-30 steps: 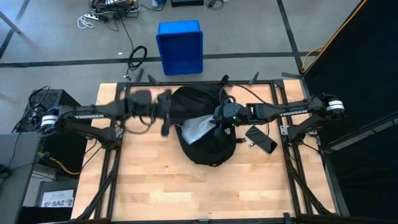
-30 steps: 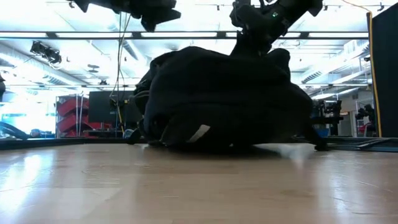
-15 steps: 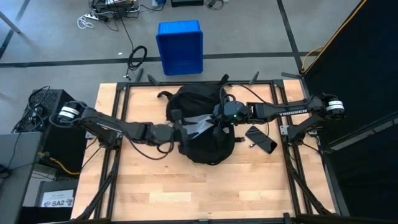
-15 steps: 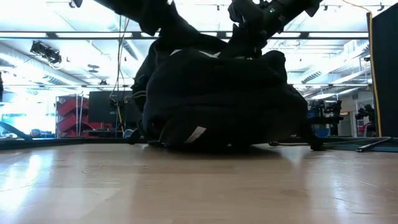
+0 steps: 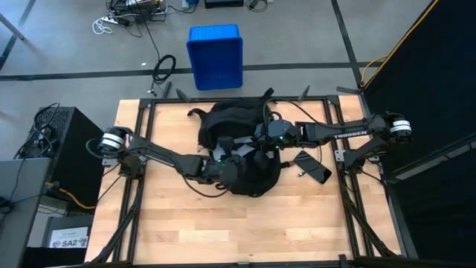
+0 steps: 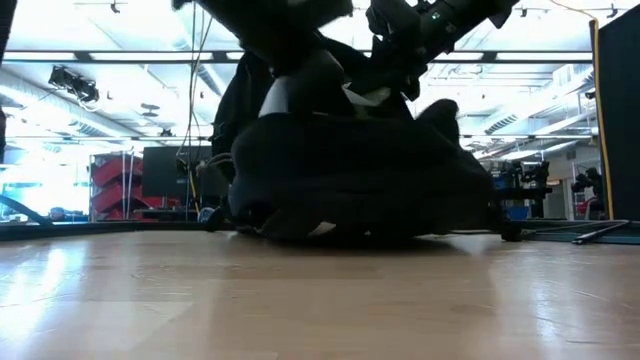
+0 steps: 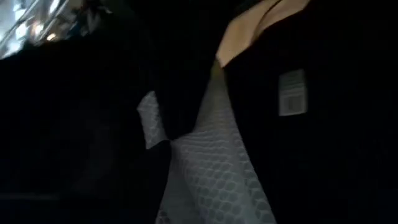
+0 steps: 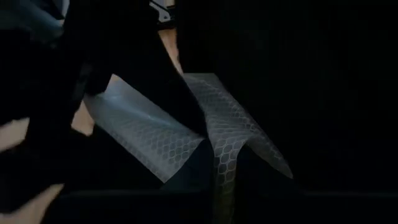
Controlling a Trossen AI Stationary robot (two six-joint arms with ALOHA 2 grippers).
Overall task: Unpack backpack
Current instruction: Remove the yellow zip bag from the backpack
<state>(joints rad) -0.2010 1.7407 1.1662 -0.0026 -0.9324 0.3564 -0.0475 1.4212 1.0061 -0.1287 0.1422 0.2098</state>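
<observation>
The soft black fabric backpack (image 5: 242,152) slumps rounded at the middle of the pale wood-grain counter (image 5: 171,216), its grey honeycomb-mesh lining (image 8: 168,146) showing. The left gripper (image 5: 229,165) reaches into it, jaws unclear; the right gripper (image 5: 260,141) has jaws pinching the backpack's edge.

A robotics lab or industrial workshop is indicated. A wooden bench (image 5: 186,216) on a black metal frame is set on a grey concrete floor (image 5: 74,52) marked with dark lines, where loose cables (image 5: 126,15) and a blue plastic bin (image 5: 216,56) are seen. High ceilings with strip lighting (image 6: 120,55) and red racks (image 6: 115,180) are shown in the low view.
</observation>
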